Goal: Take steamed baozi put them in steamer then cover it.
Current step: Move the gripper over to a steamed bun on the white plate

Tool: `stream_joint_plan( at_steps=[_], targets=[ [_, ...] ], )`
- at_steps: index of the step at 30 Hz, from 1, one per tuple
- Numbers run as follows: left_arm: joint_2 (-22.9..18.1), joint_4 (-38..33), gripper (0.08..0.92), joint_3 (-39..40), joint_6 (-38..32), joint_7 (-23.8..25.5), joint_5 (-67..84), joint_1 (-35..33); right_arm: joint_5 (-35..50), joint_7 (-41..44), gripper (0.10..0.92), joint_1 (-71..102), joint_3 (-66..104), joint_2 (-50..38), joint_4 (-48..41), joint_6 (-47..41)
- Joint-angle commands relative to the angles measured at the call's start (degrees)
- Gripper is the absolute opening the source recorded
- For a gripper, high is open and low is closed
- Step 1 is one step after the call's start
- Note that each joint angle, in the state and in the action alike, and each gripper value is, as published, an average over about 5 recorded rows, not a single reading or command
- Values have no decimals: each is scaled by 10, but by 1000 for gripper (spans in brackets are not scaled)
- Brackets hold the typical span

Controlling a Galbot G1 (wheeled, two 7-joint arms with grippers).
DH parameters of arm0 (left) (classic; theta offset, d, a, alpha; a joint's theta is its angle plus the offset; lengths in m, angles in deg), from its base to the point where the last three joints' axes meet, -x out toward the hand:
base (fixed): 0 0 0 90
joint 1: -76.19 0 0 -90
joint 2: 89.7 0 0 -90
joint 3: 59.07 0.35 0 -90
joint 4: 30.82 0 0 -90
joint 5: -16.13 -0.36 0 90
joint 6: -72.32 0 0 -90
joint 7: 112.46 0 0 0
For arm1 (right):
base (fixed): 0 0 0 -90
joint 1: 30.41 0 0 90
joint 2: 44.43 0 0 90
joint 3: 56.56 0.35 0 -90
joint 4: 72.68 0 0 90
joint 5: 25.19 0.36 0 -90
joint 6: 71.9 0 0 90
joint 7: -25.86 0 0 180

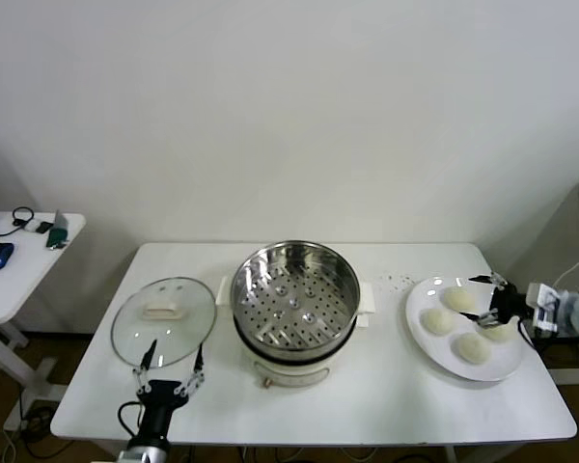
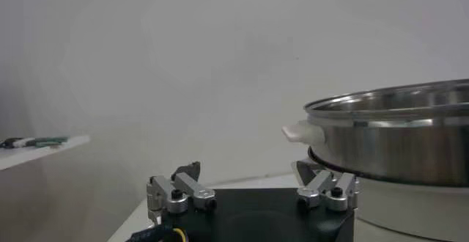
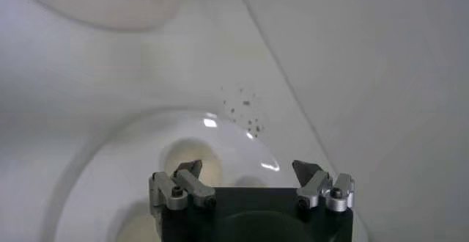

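Note:
The steamer [image 1: 295, 299], a shiny steel pot with a perforated tray, stands uncovered at the table's middle, and its tray holds nothing. It also fills one side of the left wrist view as the steamer [image 2: 396, 141]. The glass cover [image 1: 164, 320] lies flat to its left. Several cream baozi rest on a white plate [image 1: 420, 333] at the right, among them one baozi [image 1: 458, 298] and another [image 1: 437, 320]. My right gripper [image 1: 482, 298] hovers open over the plate's right side, with a baozi [image 3: 187, 155] just beyond its tips [image 3: 247, 167]. My left gripper [image 1: 175, 349] stands open at the cover's near edge and holds nothing [image 2: 248, 170].
Dark crumbs [image 1: 400, 281] dot the table by the plate's back left edge. A small side table [image 1: 19, 280] with a blue mouse stands off to the left. The white wall runs close behind the table.

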Motion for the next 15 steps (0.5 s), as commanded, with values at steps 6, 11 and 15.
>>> stream_joint_plan(
  at_steps=[6, 11, 15],
  targets=[
    [-1, 2, 823, -4, 5, 1, 12, 5, -130, 143, 823, -431, -410, 37, -259, 40],
    [-1, 4, 823, -8, 10, 0, 12, 10, -151, 143, 823, -470, -455, 111, -335, 51],
    [0, 7, 823, -12, 13, 1, 12, 12, -180, 141, 823, -469, -464, 154, -373, 55]
  ],
)
